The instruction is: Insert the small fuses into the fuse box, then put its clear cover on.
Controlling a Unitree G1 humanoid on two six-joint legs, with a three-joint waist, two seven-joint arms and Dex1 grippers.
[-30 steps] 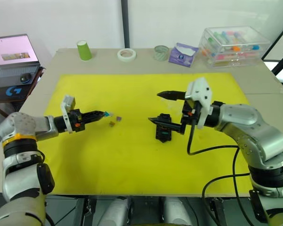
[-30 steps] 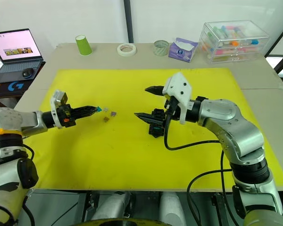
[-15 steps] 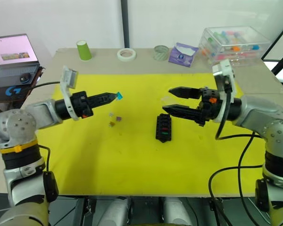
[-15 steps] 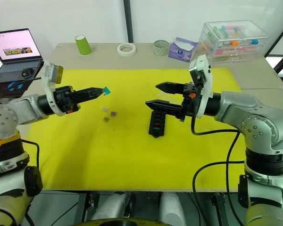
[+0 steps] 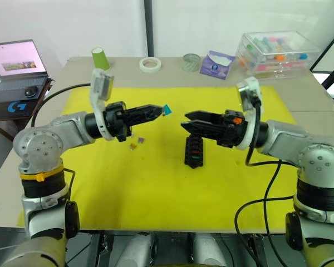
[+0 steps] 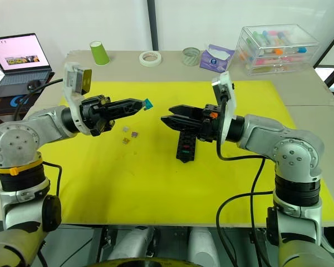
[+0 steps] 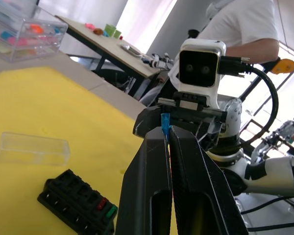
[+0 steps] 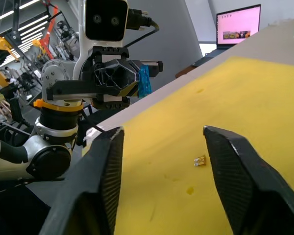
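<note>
Compared with half a second back, the left gripper (image 5: 160, 109) has been swung further inward and the teal fuse (image 6: 148, 103) is now carried closer to the right gripper (image 5: 185, 120), which has stayed over the fuse box (image 5: 193, 151). The fuse is pinched at the closed fingertips, raised above the yellow mat (image 5: 156, 183). The right fingers are half open, nothing held. The box's long axis runs away from the robot, slots up. Loose fuses (image 6: 129, 135) are left just left of it.
</note>
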